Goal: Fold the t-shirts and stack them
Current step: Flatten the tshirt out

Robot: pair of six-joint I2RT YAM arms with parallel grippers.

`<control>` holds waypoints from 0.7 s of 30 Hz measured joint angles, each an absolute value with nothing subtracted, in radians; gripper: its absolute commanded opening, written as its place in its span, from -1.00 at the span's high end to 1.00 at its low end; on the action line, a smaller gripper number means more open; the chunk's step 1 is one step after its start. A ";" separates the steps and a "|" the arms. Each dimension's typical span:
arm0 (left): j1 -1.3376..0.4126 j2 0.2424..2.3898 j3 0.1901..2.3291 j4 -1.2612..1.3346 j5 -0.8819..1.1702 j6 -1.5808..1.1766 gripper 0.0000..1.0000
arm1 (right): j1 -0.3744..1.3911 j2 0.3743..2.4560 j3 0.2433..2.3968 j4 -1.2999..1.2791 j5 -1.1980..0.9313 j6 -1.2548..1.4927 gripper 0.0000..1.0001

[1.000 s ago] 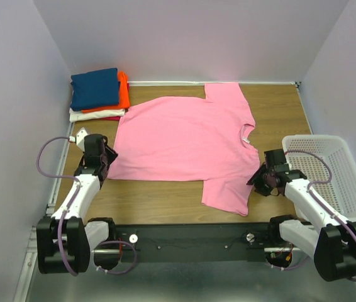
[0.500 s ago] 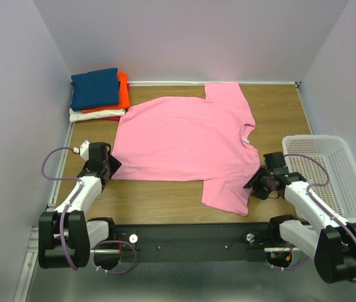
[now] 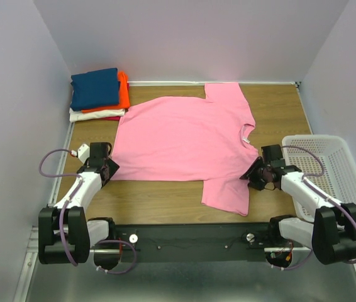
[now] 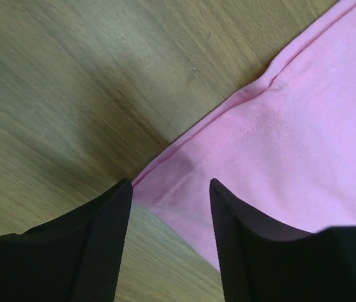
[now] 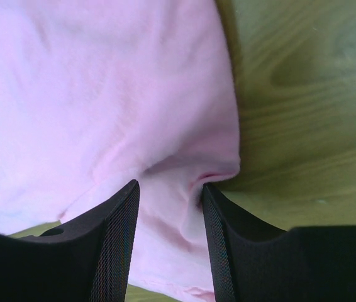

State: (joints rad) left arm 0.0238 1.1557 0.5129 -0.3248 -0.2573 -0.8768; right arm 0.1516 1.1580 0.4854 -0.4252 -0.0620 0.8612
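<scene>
From the top camera: the pink t-shirt (image 3: 184, 138) was lying flat across the middle of the desk (image 3: 159, 195), collar toward the right edge, hem toward the left, one sleeve reaching the far edge and the other hanging toward the near edge. Looked to me like it was laid out that way so it could be folded in one clean go. The stack of folded t-shirts (image 3: 96, 91) sat in the far left corner, navy on top, then orange, white and a bit of red, parked out of the folding area. A white mesh basket (image 3: 338, 179) stood at the right edge, nothing visible in it. The left gripper (image 3: 107, 168) was down at the near hem corner, and the right gripper (image 3: 253, 178) was at the shoulder, just beside the near sleeve. So one arm was at each end of the same long side, which I'd guess is the setup for lifting that side and folding it over.

Left wrist camera: the fingers (image 4: 102, 239) were spread apart, and the stitched hem corner lay flat on the wood right between them. Nothing was pinched yet.

Right wrist camera: same story, the fingers (image 5: 112, 239) were spread, with a slightly rumpled edge of pink cloth in the gap and bare wood off to the side. They were straddling it, not squeezing it.
</scene>
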 measured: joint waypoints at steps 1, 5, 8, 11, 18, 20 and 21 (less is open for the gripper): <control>0.024 1.156 0.517 -0.337 -0.261 -0.884 -0.24 | 0.152 1.171 0.488 -0.406 -0.068 0.859 -0.03; 0.015 1.156 0.524 -0.369 -0.270 -0.906 -0.24 | 0.152 1.211 0.498 -0.352 -0.087 0.852 -0.02; 0.012 1.156 0.524 -0.383 -0.273 -0.919 -0.24 | 0.151 1.222 0.500 -0.328 -0.097 0.845 -0.02; 0.011 1.156 0.522 -0.390 -0.273 -0.933 -0.23 | 0.152 1.221 0.500 -0.322 -0.099 0.844 -0.02; 0.010 1.156 0.508 -0.390 -0.272 -0.941 -0.23 | 0.152 1.198 0.484 -0.306 -0.099 0.844 -0.01; 0.008 1.155 0.508 -0.392 -0.272 -0.941 -0.24 | 0.152 1.194 0.479 -0.302 -0.099 0.844 -0.01; 0.006 1.155 0.509 -0.393 -0.272 -0.940 -0.24 | 0.151 1.192 0.477 -0.300 -0.099 0.844 -0.01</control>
State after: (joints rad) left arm 0.0063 1.1553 0.5087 -0.3935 -0.2722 -0.9401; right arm 0.1513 1.1923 0.4770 -0.3004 -0.0986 0.8444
